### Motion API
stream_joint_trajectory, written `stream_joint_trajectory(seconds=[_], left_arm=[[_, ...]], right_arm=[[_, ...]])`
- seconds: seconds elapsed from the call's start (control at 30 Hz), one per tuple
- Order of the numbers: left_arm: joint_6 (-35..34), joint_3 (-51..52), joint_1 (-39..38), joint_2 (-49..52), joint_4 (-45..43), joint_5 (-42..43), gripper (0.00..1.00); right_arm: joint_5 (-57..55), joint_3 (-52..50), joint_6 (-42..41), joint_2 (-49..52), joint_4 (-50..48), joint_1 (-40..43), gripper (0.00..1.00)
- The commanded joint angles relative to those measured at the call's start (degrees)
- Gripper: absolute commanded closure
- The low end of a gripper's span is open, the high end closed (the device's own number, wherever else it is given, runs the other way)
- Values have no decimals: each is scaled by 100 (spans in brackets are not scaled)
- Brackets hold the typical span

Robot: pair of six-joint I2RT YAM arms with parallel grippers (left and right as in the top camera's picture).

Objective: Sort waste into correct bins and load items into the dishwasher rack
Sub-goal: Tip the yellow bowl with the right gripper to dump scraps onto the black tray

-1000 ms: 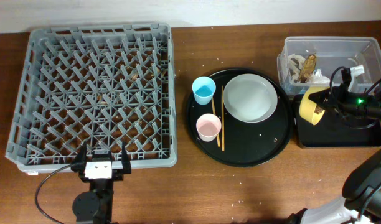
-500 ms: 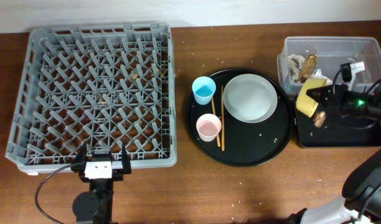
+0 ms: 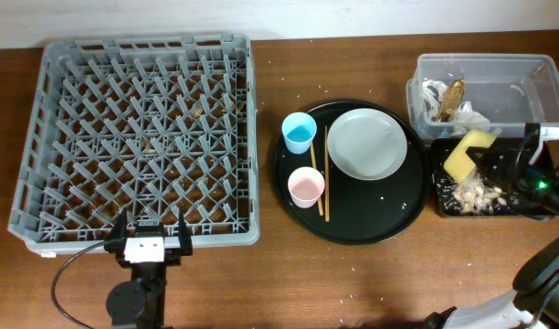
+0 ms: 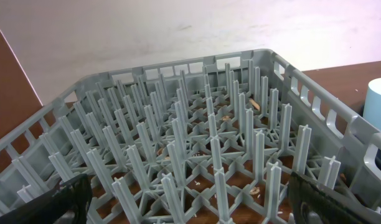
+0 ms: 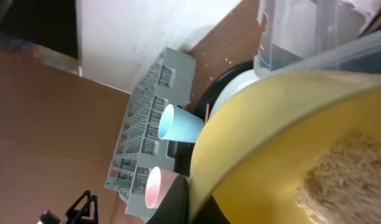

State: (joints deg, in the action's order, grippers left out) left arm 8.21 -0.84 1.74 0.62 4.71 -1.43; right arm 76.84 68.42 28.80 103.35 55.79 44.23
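On round tray point(image 3: 371, 217): one plate point(image 3: 367, 143), blue cup point(image 3: 300, 132), pink cup point(image 3: 306, 187), two chopsticks point(image 3: 326, 174)

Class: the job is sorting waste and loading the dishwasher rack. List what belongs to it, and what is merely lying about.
Belongs: dishwasher rack, white plate, blue cup, pink cup, chopsticks, yellow bowl, clear tub, black rectangular tray, rice, crumpled paper, wrapper.

Lying about: round black tray, cable, table.

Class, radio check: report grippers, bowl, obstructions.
Left gripper open, empty, by rack. Right gripper shut on yellow bowl, tipped over black tray, crumbs inside. Nothing blocking.
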Motion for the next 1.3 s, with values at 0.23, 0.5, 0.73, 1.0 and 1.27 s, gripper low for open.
stream_joint_trajectory(seconds=[0.23, 0.5, 0.73, 1.0, 1.27], left_arm=[[114, 35, 4, -26, 4, 63, 1], [114, 35, 4, -26, 4, 63, 1], [114, 35, 4, -26, 4, 63, 1], [114, 35, 4, -26, 4, 63, 1], [114, 35, 4, -26, 2, 63, 1]], right_arm=[[1209, -28, 74, 13, -356, 17, 96], [1147, -28, 74, 11, -304, 127, 96], [1209, -28, -162, 11, -181, 127, 96], [1209, -28, -748, 11, -179, 127, 96], [1207, -28, -1051, 11, -186, 127, 96]])
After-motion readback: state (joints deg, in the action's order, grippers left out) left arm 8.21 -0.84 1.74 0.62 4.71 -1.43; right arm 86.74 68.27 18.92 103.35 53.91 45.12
